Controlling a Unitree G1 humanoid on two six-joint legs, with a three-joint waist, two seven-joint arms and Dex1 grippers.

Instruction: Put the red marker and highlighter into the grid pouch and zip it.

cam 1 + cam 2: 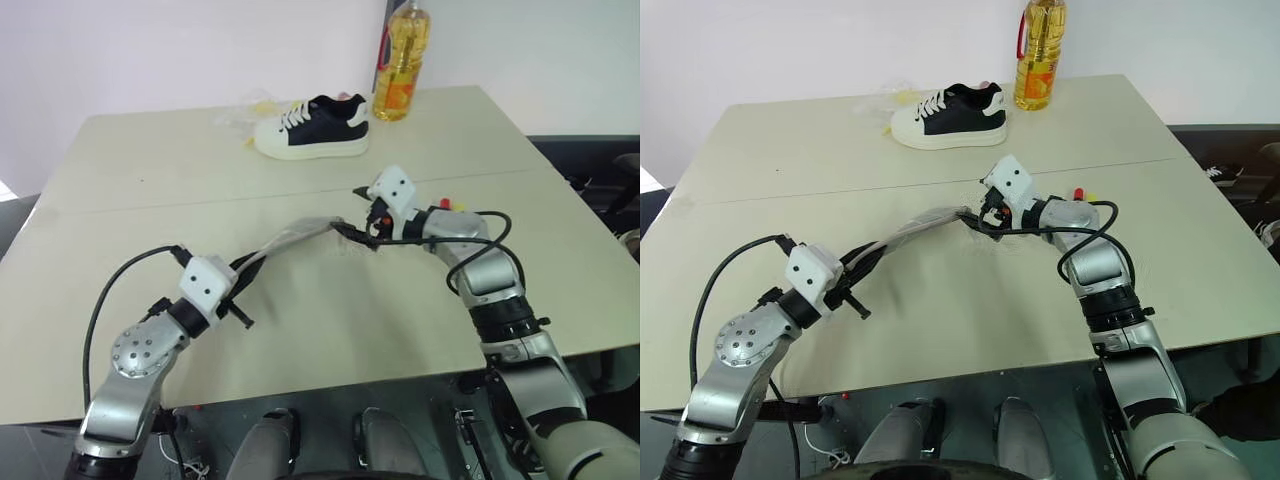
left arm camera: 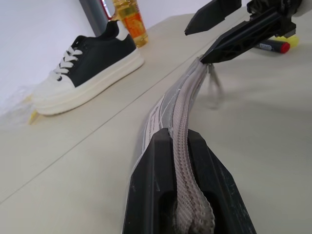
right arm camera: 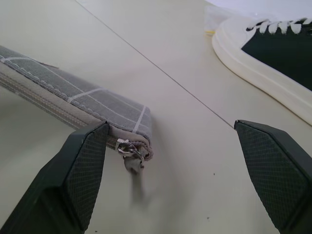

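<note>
The grid pouch (image 1: 295, 238) is up in the air above the table (image 1: 130, 170), hanging like a little bridge between the two claws. The left claw (image 2: 183, 195) is squeezed tight on one end of the pouch, right on the zipper edge. The other end of the pouch, with its small metal zipper pull (image 3: 127, 148), sits between the fingers of the right claw (image 3: 183, 180). Those fingers are spread wide apart, and they are not pinching the pouch.

The red marker (image 2: 273, 47) lies on the table past the far end of the pouch, just behind the right claw. The highlighter (image 2: 291, 39) lies right beside the marker, and only a bit of its yellow shows. Both are outside the pouch.

Farther back from the pouch, near the far edge of the table, stands a black and white shoe (image 1: 312, 127). A bottle of yellow oil (image 1: 402, 62) stands just beside the shoe. Some crinkly clear plastic (image 1: 240, 113) lies by the toe of the shoe.
</note>
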